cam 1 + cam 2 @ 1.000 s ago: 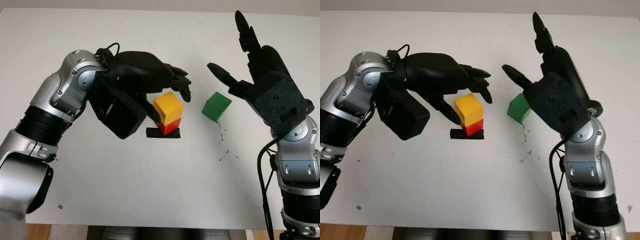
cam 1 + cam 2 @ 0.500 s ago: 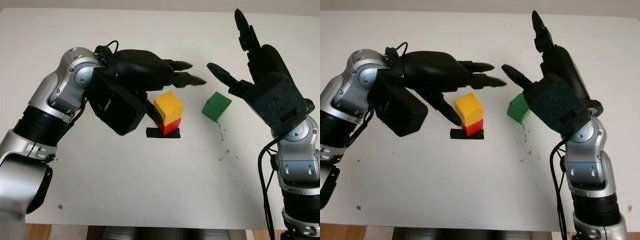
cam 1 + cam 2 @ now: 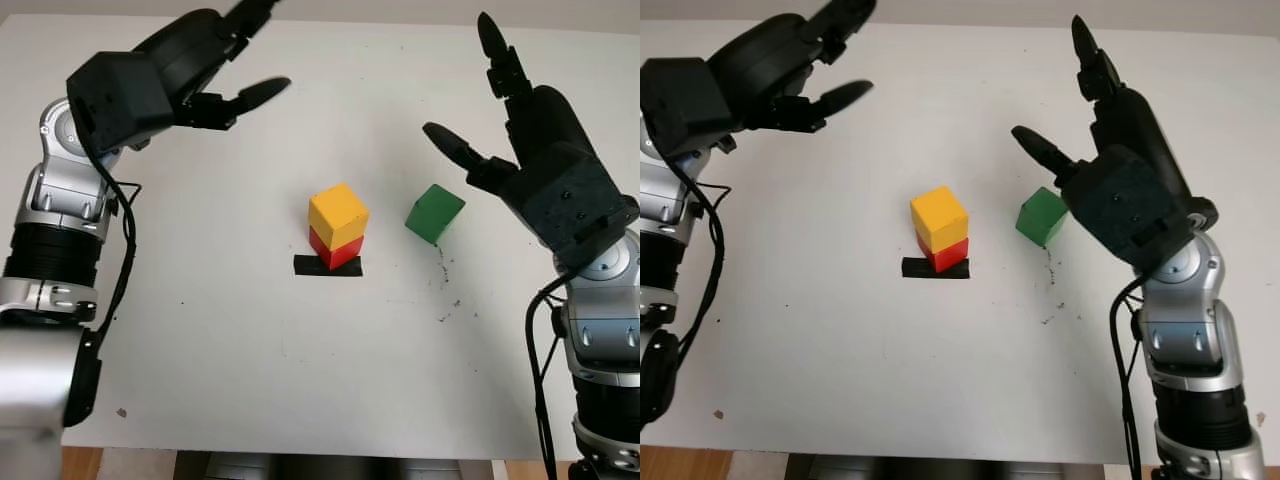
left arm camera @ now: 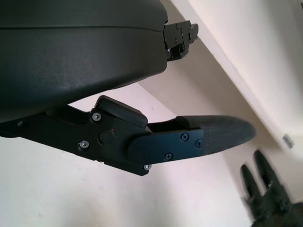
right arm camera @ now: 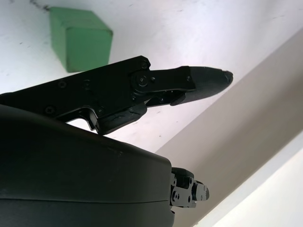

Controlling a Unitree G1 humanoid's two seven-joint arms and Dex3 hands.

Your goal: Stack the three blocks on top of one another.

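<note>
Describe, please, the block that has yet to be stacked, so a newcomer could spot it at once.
On the white table, find the black tape strip under the yellow block on the red block. The green block sits alone toward the right hand, the only single block.

Yellow block [image 3: 338, 214] sits on red block [image 3: 334, 250], the pair standing on a black tape strip [image 3: 327, 266] mid-table [image 3: 250, 370]. Green block [image 3: 434, 214] stands alone just right of the stack, apart from it. My left hand [image 3: 215, 60] is open, raised over the far left. My right hand [image 3: 500, 130] is open, above and right of the green block.
</note>
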